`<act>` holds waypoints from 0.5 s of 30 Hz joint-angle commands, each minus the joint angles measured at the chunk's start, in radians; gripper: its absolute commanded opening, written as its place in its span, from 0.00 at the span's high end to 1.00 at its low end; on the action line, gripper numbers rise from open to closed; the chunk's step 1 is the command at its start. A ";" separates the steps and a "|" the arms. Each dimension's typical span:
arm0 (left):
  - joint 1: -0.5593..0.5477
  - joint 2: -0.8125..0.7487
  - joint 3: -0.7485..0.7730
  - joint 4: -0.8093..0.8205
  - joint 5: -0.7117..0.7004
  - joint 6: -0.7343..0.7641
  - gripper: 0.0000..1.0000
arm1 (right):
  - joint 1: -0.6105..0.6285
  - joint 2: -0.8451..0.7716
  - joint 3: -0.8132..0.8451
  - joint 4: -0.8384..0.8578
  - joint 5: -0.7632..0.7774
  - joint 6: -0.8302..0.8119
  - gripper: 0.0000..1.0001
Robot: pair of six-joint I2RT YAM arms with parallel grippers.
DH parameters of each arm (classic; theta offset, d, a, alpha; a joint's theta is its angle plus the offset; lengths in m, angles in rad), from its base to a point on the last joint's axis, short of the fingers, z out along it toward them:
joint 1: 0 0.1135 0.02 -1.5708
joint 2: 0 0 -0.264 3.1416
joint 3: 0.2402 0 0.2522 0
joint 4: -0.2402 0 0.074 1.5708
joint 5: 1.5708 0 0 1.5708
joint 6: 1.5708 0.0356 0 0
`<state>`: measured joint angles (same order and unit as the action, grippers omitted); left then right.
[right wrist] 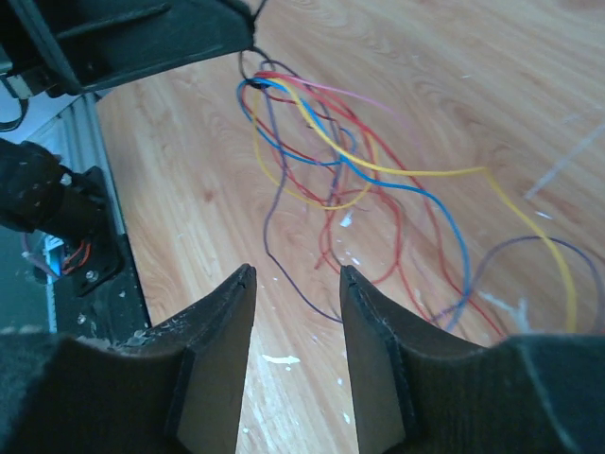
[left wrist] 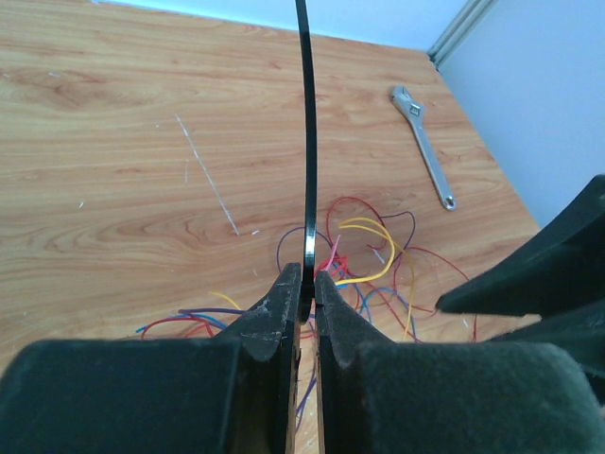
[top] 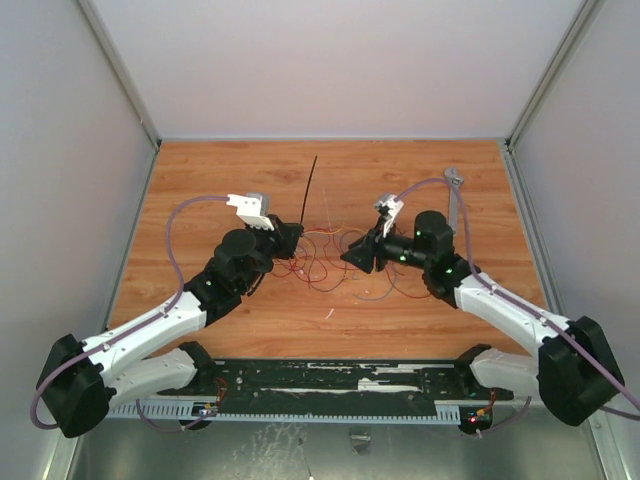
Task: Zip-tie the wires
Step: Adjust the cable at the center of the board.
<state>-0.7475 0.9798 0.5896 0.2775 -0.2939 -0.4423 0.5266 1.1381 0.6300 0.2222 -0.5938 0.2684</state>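
The zip tie (top: 309, 190) is a thin black strip, and my left gripper (top: 290, 238) is shut on its near end. In the left wrist view the zip tie (left wrist: 306, 142) rises straight up from between the closed jaws of the left gripper (left wrist: 307, 274). The wires (top: 330, 262) lie in a loose red, blue, yellow and purple tangle on the wooden table between the two grippers. My right gripper (top: 352, 255) stands open at the right side of the tangle. In the right wrist view the right gripper (right wrist: 297, 271) has nothing between its fingers, and the wires (right wrist: 350, 161) spread just beyond the tips.
A silver adjustable wrench (top: 454, 180) lies at the back right of the table, also visible as the wrench (left wrist: 423, 147) in the left wrist view. A black rail (top: 330, 385) runs along the near edge. Grey enclosure walls surround the wooden table (top: 230, 170).
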 commanded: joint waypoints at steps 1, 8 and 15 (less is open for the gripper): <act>0.006 0.000 0.032 0.011 0.004 0.006 1.00 | 0.054 0.059 -0.036 0.183 -0.011 0.055 0.58; 0.006 0.000 0.038 0.012 0.010 -0.004 1.00 | 0.104 0.231 -0.038 0.345 0.092 0.095 0.55; 0.007 0.000 0.037 0.008 0.013 -0.009 1.00 | 0.136 0.336 -0.045 0.493 0.240 0.108 0.52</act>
<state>-0.7475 0.9798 0.5896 0.2771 -0.2897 -0.4469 0.6434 1.4437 0.5896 0.5758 -0.4713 0.3641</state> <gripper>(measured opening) 0.109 0.464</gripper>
